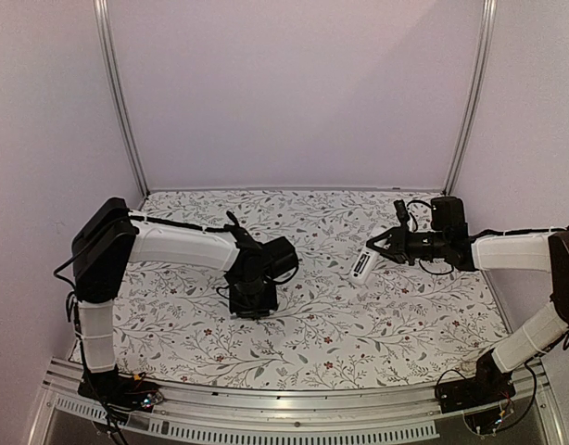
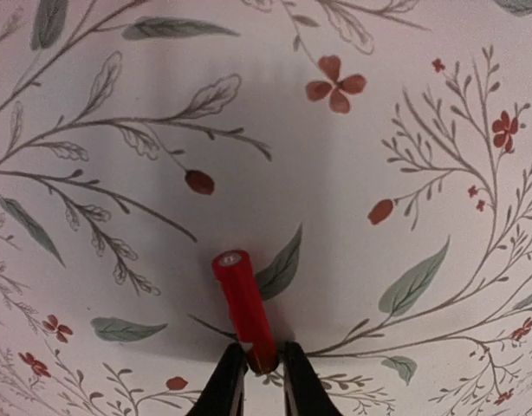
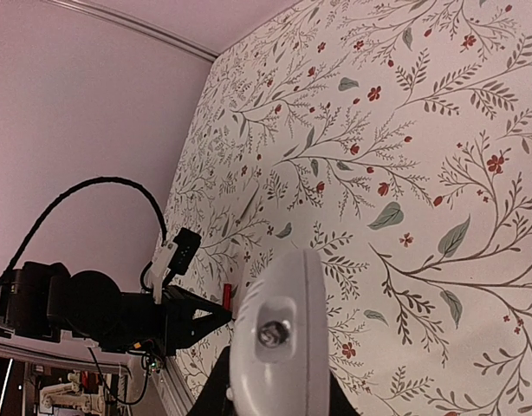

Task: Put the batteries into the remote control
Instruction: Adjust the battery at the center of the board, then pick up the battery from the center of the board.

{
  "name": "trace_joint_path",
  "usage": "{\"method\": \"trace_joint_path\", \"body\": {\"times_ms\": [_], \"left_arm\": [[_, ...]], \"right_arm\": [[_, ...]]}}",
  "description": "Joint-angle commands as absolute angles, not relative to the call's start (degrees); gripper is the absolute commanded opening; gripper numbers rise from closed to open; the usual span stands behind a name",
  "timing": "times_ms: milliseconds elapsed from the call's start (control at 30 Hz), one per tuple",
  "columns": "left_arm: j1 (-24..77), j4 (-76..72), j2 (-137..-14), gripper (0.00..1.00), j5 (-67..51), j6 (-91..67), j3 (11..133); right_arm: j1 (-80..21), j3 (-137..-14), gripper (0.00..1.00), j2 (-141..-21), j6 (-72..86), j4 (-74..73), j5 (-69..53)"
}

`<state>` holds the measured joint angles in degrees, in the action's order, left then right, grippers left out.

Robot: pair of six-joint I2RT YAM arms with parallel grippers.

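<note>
The left claw (image 2: 262, 362) pinches the red battery (image 2: 242, 299) by its end; the right claw (image 3: 275, 394) pinches the remote control (image 3: 279, 334).

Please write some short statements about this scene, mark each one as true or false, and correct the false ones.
1. The right gripper holds the white remote. True.
2. The red battery is inside the remote. False: it is at the left gripper, well apart from the remote.
3. The left gripper's fingers grip one end of the red battery. True.
4. The table has a plain blue surface. False: it is pale, with a print of leaves and small red flowers.
</note>
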<state>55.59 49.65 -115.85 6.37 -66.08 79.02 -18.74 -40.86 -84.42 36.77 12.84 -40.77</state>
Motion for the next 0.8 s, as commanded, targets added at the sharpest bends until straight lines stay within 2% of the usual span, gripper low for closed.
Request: {"method": "trace_joint_path", "body": {"times_ms": [0,133,433,633,767], "left_arm": [[55.35,48.97,-116.81,0.23,9.15,-59.45,78.21],[54.76,50.95,-118.23,0.29,10.1,-57.35,80.22],[52.59,51.46,-119.24,0.32,10.32,-56.06,80.94],[52.49,50.96,-120.5,0.29,10.71,-53.85,82.27],[52.19,48.79,-119.91,0.2,10.31,-52.35,81.48]], "right_arm": [[-18.81,-41.45,0.0,-84.93,36.47,12.57,-41.12],[-18.81,-41.65,0.0,-85.48,36.39,12.57,-41.8],[-19.67,-42.18,0.0,-86.41,36.51,12.95,-43.23],[-20.77,-42.61,0.0,-87.56,36.72,13.62,-44.22],[-21.29,-42.76,0.0,-88.13,36.84,13.99,-44.71]]}}
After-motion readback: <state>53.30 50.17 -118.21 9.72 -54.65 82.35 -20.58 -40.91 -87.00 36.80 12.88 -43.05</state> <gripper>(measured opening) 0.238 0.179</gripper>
